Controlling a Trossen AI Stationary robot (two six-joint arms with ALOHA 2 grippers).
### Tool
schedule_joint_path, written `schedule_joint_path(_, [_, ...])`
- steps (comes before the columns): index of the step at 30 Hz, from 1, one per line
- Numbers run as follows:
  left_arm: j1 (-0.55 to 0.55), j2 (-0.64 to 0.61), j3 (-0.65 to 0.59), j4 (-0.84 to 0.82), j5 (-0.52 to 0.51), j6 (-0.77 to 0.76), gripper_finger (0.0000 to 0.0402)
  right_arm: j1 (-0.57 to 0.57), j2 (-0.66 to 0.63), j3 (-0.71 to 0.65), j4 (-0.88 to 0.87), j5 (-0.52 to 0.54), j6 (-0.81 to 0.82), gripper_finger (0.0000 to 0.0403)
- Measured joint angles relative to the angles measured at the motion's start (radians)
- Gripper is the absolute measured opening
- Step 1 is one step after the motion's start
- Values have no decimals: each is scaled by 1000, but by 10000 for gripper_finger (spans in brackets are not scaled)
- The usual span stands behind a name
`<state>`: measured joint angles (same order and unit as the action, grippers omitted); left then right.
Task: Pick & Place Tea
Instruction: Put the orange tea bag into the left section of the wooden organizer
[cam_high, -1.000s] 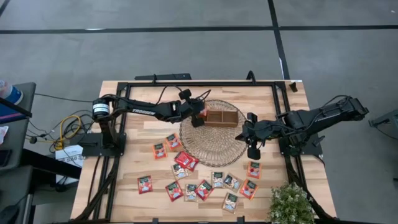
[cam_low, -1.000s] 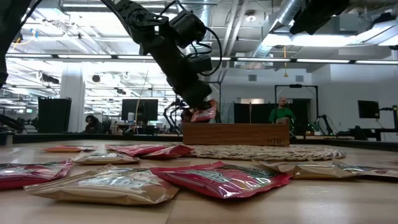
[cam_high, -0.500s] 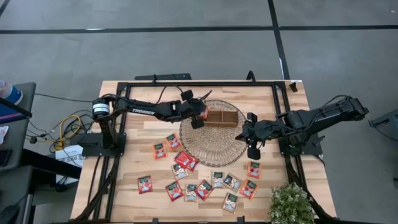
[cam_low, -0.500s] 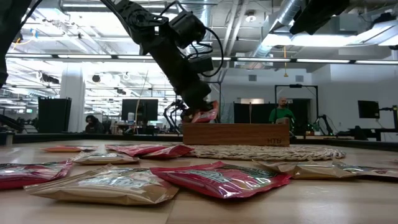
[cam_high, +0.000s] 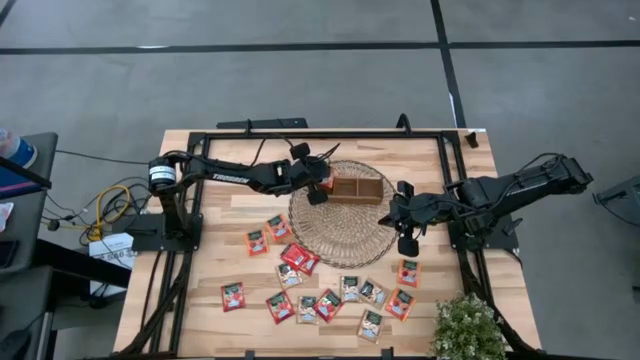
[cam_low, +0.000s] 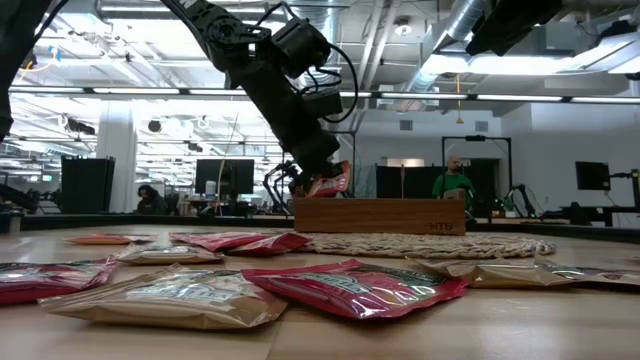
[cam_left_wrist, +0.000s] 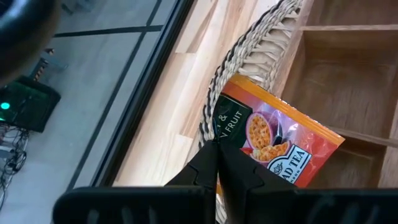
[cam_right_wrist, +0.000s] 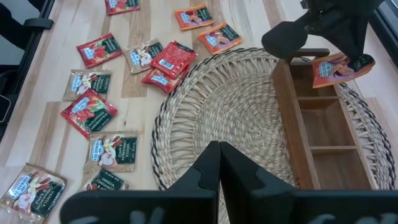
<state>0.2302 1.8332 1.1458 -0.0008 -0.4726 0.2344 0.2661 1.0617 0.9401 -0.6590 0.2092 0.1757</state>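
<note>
Left gripper (cam_left_wrist: 216, 163), pinching a red-orange tea sachet (cam_left_wrist: 273, 142), is holding still over the wooden tray's (cam_high: 358, 190) left compartment; release looks close.

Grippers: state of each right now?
Left gripper: shut on a red-orange tea sachet above the wooden tray.
Right gripper: shut, empty.

Pale wooden plank desk (cam_high: 220, 215), edged by a black frame (cam_high: 320, 134). At its middle, a round wicker mat (cam_high: 340, 225). Near the front, red and beige tea sachets (cam_high: 320, 290) scattered flat, two of the red ones apparently overlapping just beside the mat. At the front right corner, a small leafy plant (cam_high: 467, 328).
</note>
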Motion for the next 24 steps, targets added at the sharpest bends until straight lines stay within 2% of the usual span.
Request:
schedule_joint_path(20, [0,0,0,-15,-3,1,2,0,0,0,0,0,0,0])
schedule_joint_path(24, [0,0,0,-11,-13,2,23,0,0,0,0,0,0,0])
